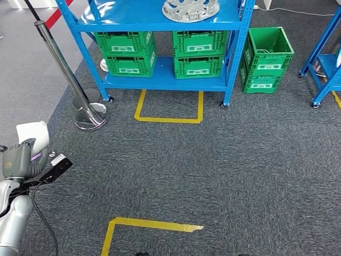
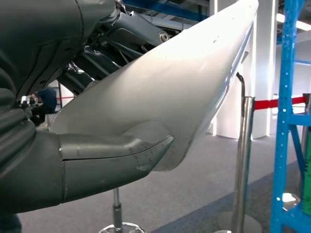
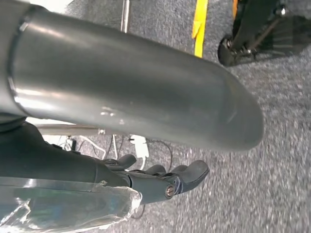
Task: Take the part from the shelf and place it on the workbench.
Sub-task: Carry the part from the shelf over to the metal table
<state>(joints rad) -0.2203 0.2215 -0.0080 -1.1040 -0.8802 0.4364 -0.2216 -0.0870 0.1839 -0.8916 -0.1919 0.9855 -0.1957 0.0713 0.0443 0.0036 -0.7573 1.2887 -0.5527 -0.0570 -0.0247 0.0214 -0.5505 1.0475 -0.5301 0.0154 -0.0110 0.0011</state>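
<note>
Part: white, smooth curved panel (image 2: 172,92) held in left hand (image 2: 73,160); in head view at near left (image 1: 34,133), above the grey carpet.
Part axis: long axis in left wrist view running from the hand out to a tapering tip; direction in the scene hard to tell.
Left hand: grasping the white part, thick grey thumb pressed along its lower face, darker fingers over its upper edge.
Right hand: (image 3: 161,182) hanging over the carpet, fingers loosely curled; whether it grips anything cannot be told; a crinkled clear film lies against it.
Shelf: blue steel rack (image 1: 161,24) at far centre, on castors.
Shelf top: grey-white ring-shaped casting (image 1: 191,9) on the upper deck.
Crates: four green crates (image 1: 127,50) on the lower deck, stacked in two pairs; two more stacked crates (image 1: 265,61) on the floor right of the rack.
Writing: white labels on crate fronts, too small to read.
Floor marks: yellow tape outline (image 1: 169,109) in front of the rack; another yellow corner (image 1: 148,225) near.
Barrier: chrome post (image 1: 66,72) with red belt, far left.
</note>
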